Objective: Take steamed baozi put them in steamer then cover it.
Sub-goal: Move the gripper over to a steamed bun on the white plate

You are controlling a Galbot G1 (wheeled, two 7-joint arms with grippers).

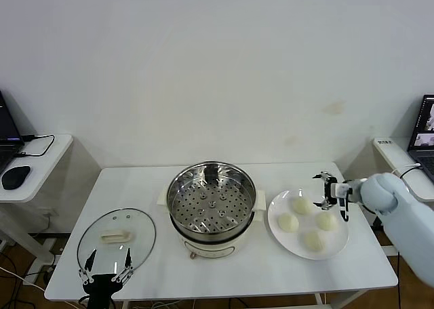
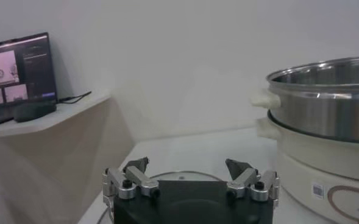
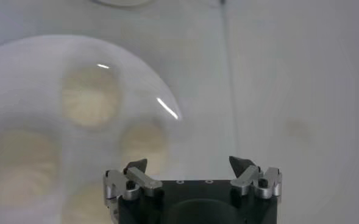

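The steamer (image 1: 211, 207), a shiny steel pot with a perforated tray on a cream base, stands uncovered at the table's middle; its side shows in the left wrist view (image 2: 325, 103). Several cream-white steamed baozi (image 1: 302, 204) lie on a white plate (image 1: 339, 241) to its right. My right gripper (image 1: 325, 190) hovers open over the plate's far right part, holding nothing. In the right wrist view it (image 3: 190, 165) hangs above the baozi (image 3: 144, 141) and the plate (image 3: 45, 52). My left gripper (image 1: 105, 268) waits open at the near left, beside the glass lid (image 1: 116, 238). The left wrist view shows those empty jaws (image 2: 187, 165) before the lid (image 2: 185, 177).
A side table on the left carries a laptop (image 2: 14, 70) and a black mouse (image 1: 15, 177). Another laptop (image 1: 424, 139) sits on a stand at the right. The white table's front edge (image 1: 224, 292) runs close below the steamer and plate.
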